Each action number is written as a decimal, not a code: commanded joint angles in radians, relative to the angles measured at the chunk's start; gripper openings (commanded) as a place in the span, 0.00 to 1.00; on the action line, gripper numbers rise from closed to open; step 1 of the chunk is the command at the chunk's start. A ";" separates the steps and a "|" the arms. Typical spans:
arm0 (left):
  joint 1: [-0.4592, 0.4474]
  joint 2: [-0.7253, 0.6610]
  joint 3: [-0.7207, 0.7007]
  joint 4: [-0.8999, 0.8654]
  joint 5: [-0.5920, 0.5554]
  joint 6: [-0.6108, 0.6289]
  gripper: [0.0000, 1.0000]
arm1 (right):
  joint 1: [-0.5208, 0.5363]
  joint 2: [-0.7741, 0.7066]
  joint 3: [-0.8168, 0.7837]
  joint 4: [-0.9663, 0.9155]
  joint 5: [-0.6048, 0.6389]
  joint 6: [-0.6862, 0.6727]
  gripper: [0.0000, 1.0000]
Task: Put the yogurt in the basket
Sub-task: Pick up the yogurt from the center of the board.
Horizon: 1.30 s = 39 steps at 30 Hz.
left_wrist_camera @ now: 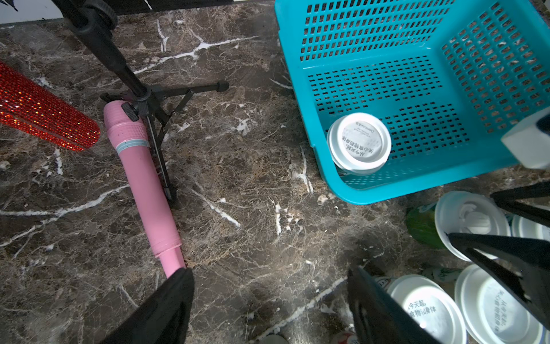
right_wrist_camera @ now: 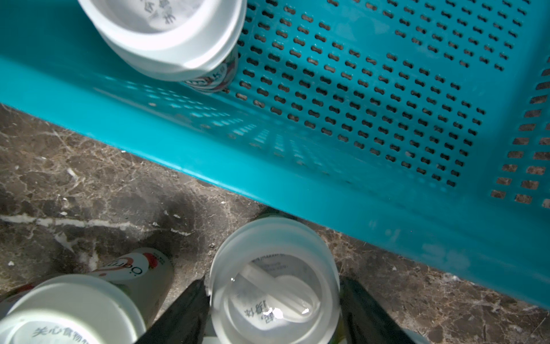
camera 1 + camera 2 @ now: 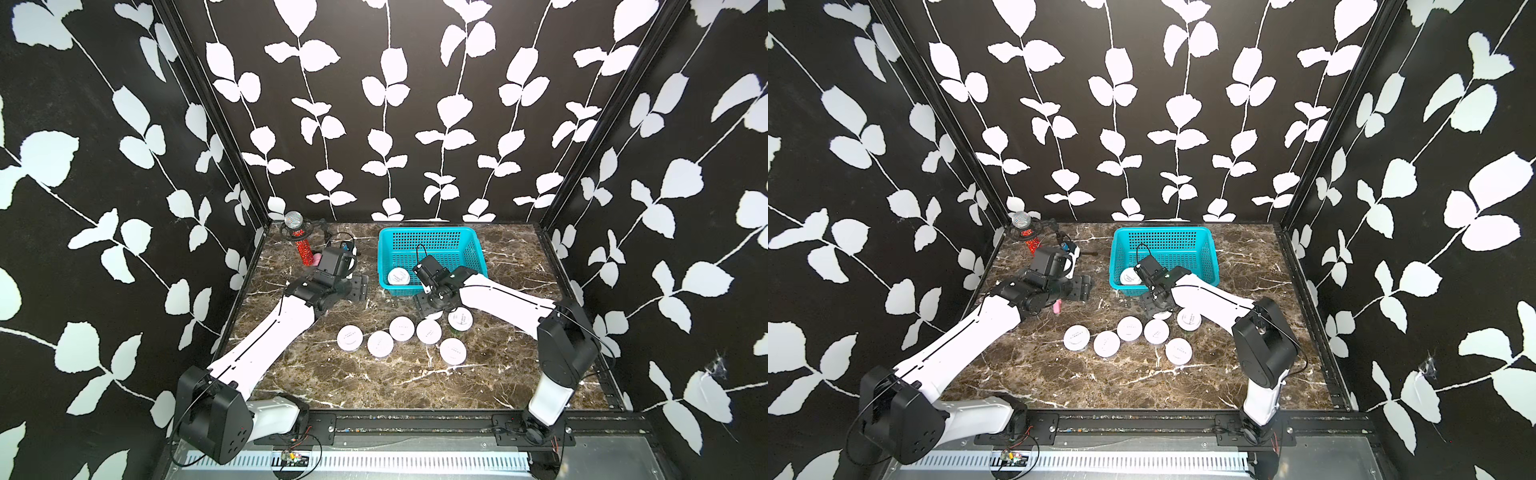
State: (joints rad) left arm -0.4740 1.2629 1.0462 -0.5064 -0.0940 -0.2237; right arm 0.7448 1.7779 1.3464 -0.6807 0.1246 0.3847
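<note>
The turquoise basket [image 3: 426,229] [image 3: 1160,229] stands at the back middle of the marble table. One yogurt cup [image 3: 398,276] [image 1: 358,143] [image 2: 166,32] sits in its near left corner. Several more white-lidded cups [image 3: 380,344] [image 3: 1128,327] are clustered on the table in front of the basket. My right gripper [image 2: 272,281] [image 3: 430,305] is just outside the basket's front wall, its fingers open on both sides of another cup [image 1: 471,222]. My left gripper [image 1: 269,271] [image 3: 359,286] hangs open over bare marble left of the basket, holding nothing.
A pink slim bottle [image 1: 143,184] [image 3: 1057,306] lies on the table by the left gripper, against a black tripod stand [image 1: 154,101]. A red sparkly microphone [image 3: 305,249] [image 1: 44,113] is at the back left corner. Patterned walls close in three sides.
</note>
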 commanded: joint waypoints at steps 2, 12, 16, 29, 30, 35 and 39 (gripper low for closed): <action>0.008 -0.020 -0.003 -0.006 0.003 0.007 0.81 | 0.006 0.015 -0.022 -0.029 0.020 0.012 0.74; 0.008 -0.020 -0.003 -0.004 0.006 0.006 0.81 | 0.005 0.029 -0.027 -0.030 0.003 0.012 0.69; 0.007 -0.019 -0.004 -0.006 0.006 0.006 0.81 | 0.006 0.028 -0.027 -0.024 -0.003 0.013 0.64; 0.007 -0.021 -0.005 -0.006 0.002 0.007 0.81 | 0.004 -0.032 -0.028 -0.020 0.006 0.010 0.58; 0.008 -0.021 -0.005 -0.007 0.002 0.007 0.81 | 0.004 -0.036 -0.028 -0.022 0.006 0.010 0.58; 0.008 -0.022 -0.004 -0.006 0.002 0.007 0.81 | -0.001 -0.068 -0.028 -0.031 0.012 0.005 0.58; 0.007 -0.020 -0.004 -0.004 0.003 0.006 0.81 | -0.005 -0.094 -0.028 -0.033 0.013 0.003 0.58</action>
State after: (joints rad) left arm -0.4740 1.2629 1.0462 -0.5064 -0.0933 -0.2237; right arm 0.7437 1.7294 1.3369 -0.7006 0.1238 0.3897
